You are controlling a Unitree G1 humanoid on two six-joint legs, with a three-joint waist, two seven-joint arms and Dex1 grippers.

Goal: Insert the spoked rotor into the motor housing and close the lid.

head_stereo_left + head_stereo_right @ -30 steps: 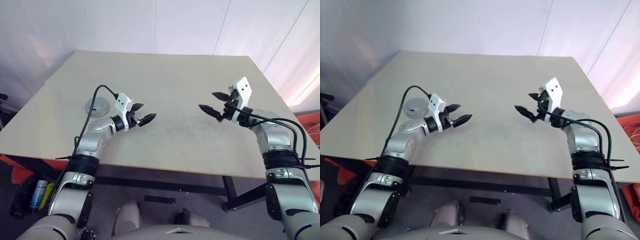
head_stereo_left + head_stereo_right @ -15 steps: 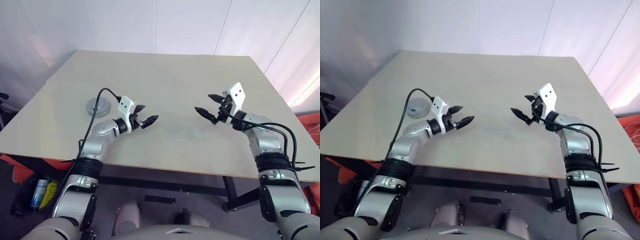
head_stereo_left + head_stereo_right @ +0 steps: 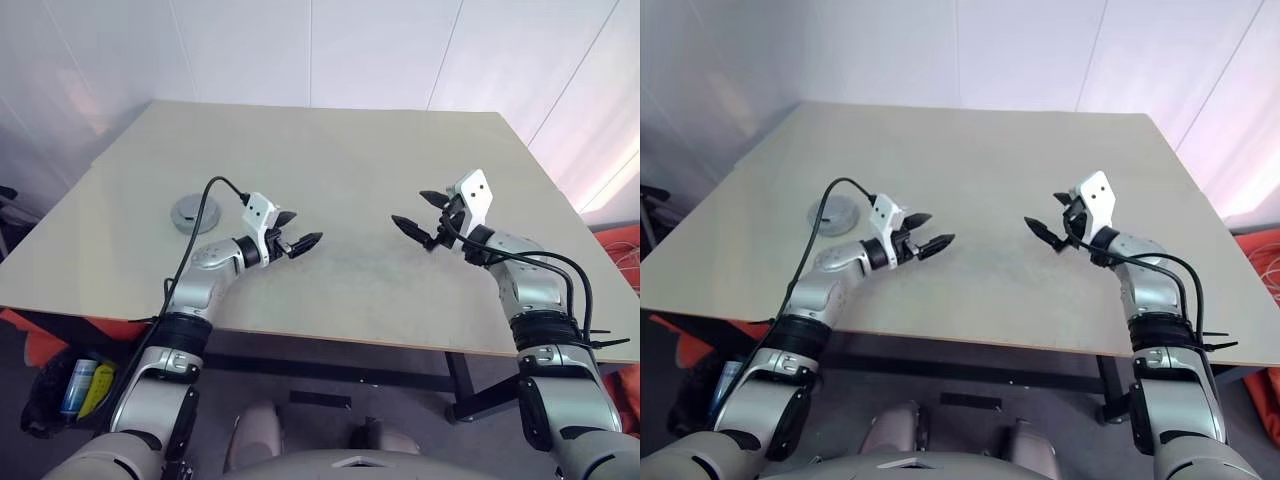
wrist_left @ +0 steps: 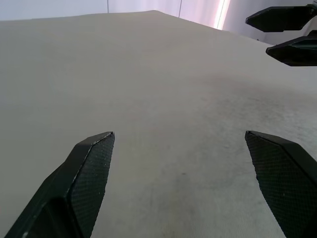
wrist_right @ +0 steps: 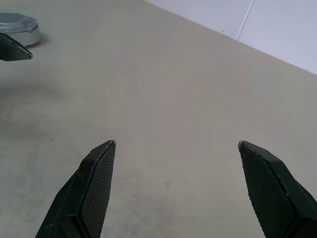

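Note:
A round grey metal case sits on the table's left side; its flat grey top looks like the lid resting on the motor housing. The spoked rotor is hidden or out of view. My left gripper hovers open over the table, to the right of the case and apart from it, pointing toward the middle. My right gripper hovers open on the right side, pointing back at the left one. Both have nothing between their fingers.
The beige table stretches wide and bare between and beyond the two grippers. White walls stand behind it. Its front edge runs just under my forearms. An orange thing and cables lie on the floor at the far right.

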